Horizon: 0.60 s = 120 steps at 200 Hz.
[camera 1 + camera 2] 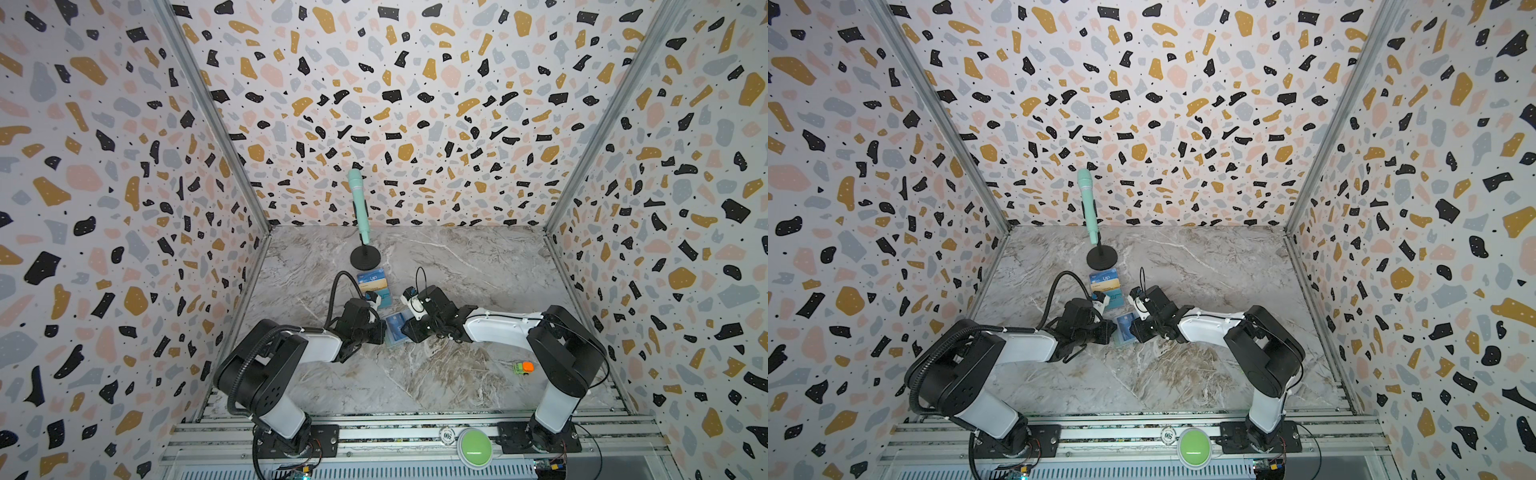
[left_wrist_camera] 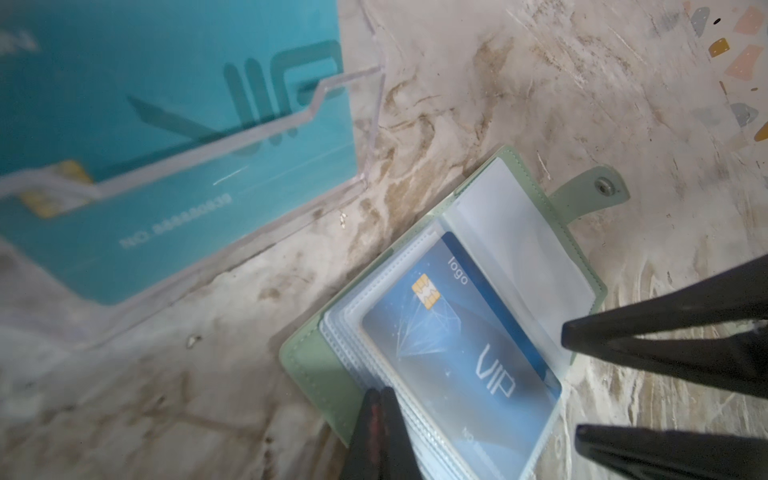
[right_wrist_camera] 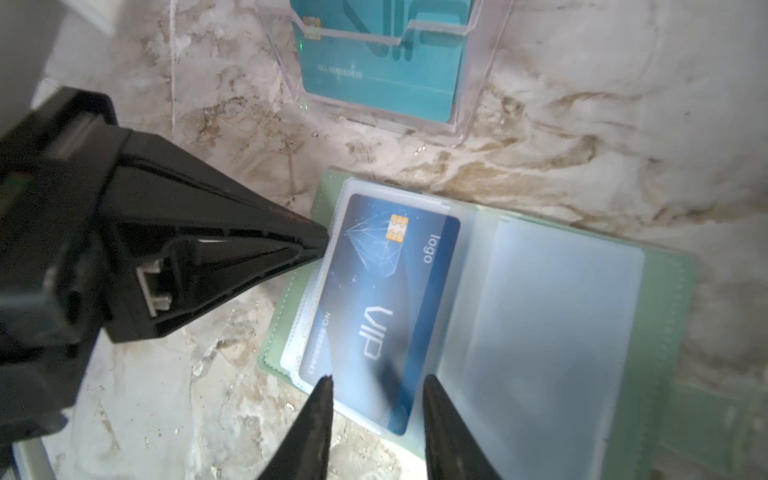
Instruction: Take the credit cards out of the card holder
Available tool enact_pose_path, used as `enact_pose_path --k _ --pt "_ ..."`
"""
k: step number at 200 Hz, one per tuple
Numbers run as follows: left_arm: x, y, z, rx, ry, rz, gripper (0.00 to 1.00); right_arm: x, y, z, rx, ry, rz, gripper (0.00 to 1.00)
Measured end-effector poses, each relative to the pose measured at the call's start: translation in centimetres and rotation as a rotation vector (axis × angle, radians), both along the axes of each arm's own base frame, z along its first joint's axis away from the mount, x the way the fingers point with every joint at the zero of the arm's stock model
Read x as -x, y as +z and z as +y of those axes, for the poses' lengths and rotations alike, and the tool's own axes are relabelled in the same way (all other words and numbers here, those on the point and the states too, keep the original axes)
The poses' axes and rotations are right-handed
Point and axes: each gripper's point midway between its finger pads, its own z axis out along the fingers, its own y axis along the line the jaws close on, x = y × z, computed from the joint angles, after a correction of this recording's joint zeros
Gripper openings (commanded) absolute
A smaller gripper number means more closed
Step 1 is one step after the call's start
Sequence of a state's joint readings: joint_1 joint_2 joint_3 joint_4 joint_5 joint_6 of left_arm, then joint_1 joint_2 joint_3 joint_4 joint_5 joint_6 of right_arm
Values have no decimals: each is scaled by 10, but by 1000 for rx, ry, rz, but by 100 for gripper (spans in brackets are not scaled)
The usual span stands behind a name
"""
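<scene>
Right claw (image 3: 378, 384) hangs released, its jaws astride the card's (image 3: 386, 291) end. My left claw (image 3: 320, 245), clenched, pins the open holder (image 3: 669, 332) mid-bench, just before the stand (image 3: 478, 95). I judge I should nip only the card, not its sleeve, then draw it out flat.

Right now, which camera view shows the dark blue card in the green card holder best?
The right wrist view: the dark blue card shows nearly whole, chip and print readable. The left wrist view cuts one end off at its edge. Both top views give only a small blue patch.
</scene>
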State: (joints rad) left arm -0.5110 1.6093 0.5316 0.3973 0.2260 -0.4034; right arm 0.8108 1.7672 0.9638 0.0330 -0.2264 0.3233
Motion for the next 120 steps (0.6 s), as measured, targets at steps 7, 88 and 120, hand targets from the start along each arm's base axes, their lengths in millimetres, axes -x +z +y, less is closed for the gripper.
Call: enact_pose_path --k 7,88,120 --pt "-1 0 -1 0 -2 -1 0 1 -3 -1 1 -2 10 37" --pt "-12 1 -2 -67 -40 -33 0 16 -16 -1 -56 -19 81 35" --pt "-12 6 0 -78 -40 -48 0 18 -13 -3 -65 -23 81 35"
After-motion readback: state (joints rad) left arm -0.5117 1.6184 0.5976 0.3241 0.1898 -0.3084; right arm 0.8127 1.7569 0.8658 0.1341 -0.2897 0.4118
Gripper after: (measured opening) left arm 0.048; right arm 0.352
